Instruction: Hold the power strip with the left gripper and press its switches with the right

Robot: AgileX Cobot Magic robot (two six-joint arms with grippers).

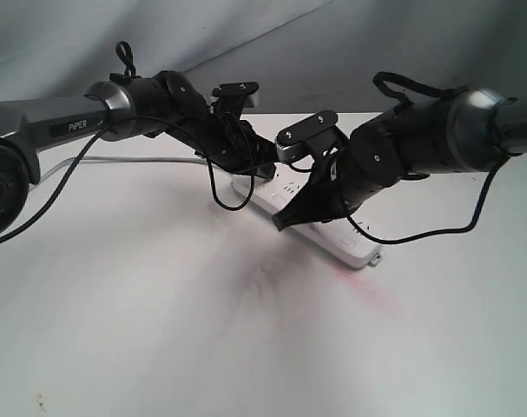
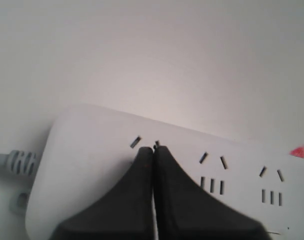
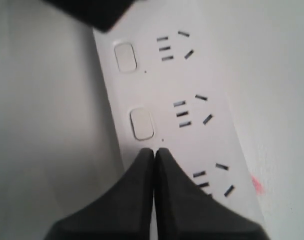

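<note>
The strip (image 1: pixel 354 248) lies flat on the white table (image 1: pixel 159 339), just right of the frame's middle in the exterior view. It runs slantwise from the centre down towards the lower right. Its grey cord (image 1: pixel 133 160) leads off to the left edge.

The left tool (image 1: pixel 261 168) comes in from the upper left. Its fingers are pressed together with nothing between them, and their tip sits over the strip's cord end beside the first socket slots (image 2: pixel 135 141).

The right tool (image 1: pixel 285 222) reaches in from the right, also pinched tight and empty. Its tip is on the strip's switch side, just beside one of the switches (image 3: pixel 141 123); whether it touches cannot be told.

A faint pink glow (image 1: pixel 372 291) marks the table by the strip's lower end. A creased grey cloth (image 1: pixel 332 43) hangs behind.
</note>
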